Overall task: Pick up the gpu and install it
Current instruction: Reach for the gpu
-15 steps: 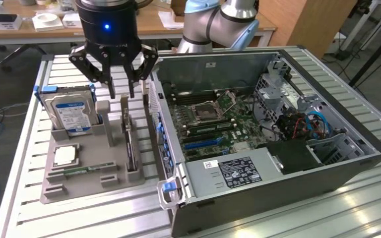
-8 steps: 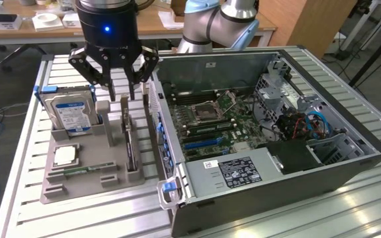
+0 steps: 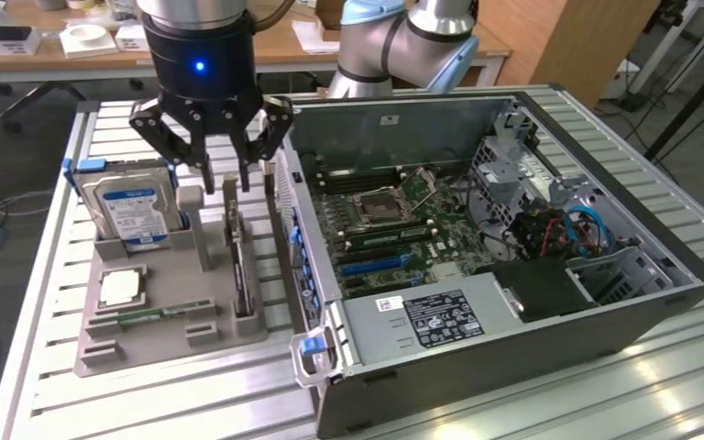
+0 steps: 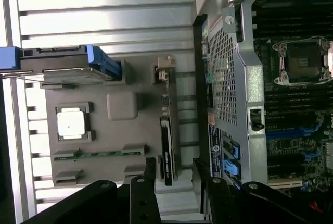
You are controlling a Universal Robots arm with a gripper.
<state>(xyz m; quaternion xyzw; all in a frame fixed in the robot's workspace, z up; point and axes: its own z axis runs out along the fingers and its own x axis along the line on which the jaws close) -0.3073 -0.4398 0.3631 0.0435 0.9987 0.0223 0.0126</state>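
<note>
1. Exterior view: end effector (image 3: pixel 227 176) partly open, holding nothing, above gpu (image 3: pixel 241 266) standing on edge in grey holder (image 3: pixel 144 344) on worktop (image 3: pixel 645 385), beside open computer case (image 3: pixel 389 128).
2. Wrist view: gpu (image 4: pixel 166 153) in line between spread fingers (image 4: pixel 150 174), untouched, slotted in holder (image 4: pixel 104 135); hard drive (image 4: pixel 67 67) in another slot.

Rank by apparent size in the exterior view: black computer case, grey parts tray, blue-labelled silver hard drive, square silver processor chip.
1. black computer case
2. grey parts tray
3. blue-labelled silver hard drive
4. square silver processor chip
</note>
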